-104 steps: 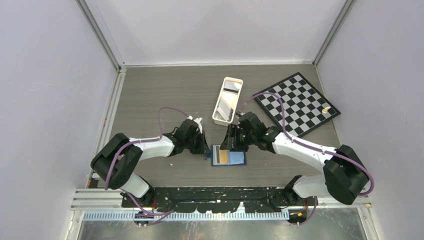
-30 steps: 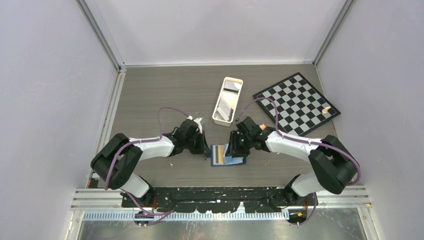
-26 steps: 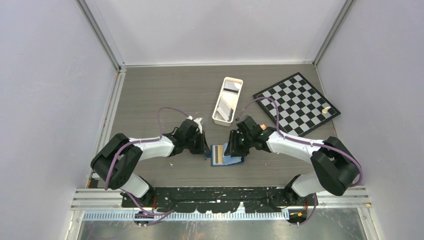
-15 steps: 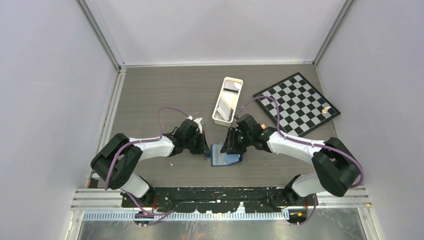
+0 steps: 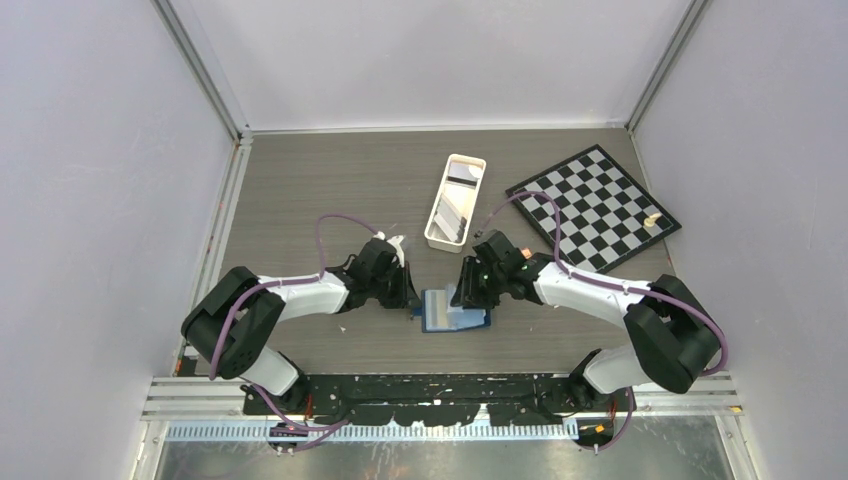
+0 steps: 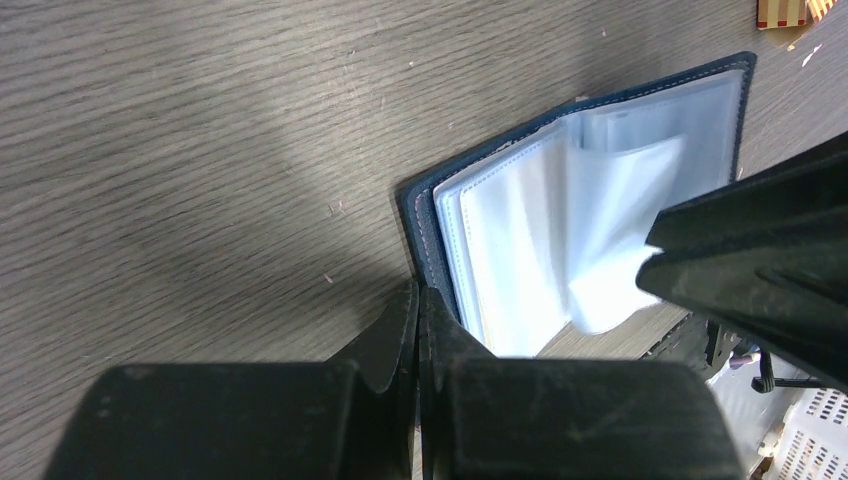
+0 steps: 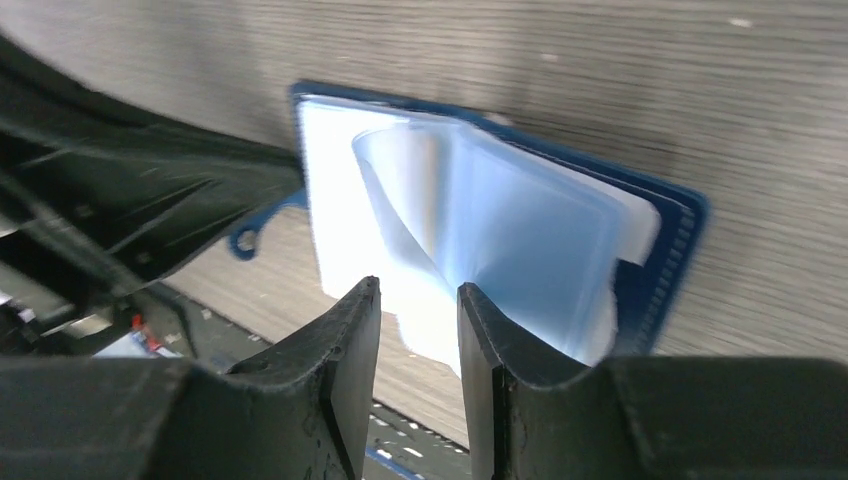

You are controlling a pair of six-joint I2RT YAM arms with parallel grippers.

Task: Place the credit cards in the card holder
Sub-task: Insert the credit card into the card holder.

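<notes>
A clear sleeve (image 6: 610, 200) has been flipped over the card holder (image 5: 452, 312)'s tan card by the part-open right tool (image 7: 420, 300) (left tool (image 6: 419, 300) shut), probably baring a fresh pocket

Your right gripper (image 7: 418, 290) stands with its jaws a narrow gap apart above the card holder (image 7: 678, 232), which lies open on the wood-grain table (image 7: 600, 70). Clear plastic sleeves (image 7: 520, 230) fan up from it, and one curls over. Whether either finger touches a sleeve cannot be told. The left gripper (image 7: 265, 190) meets the holder's left edge.
</notes>
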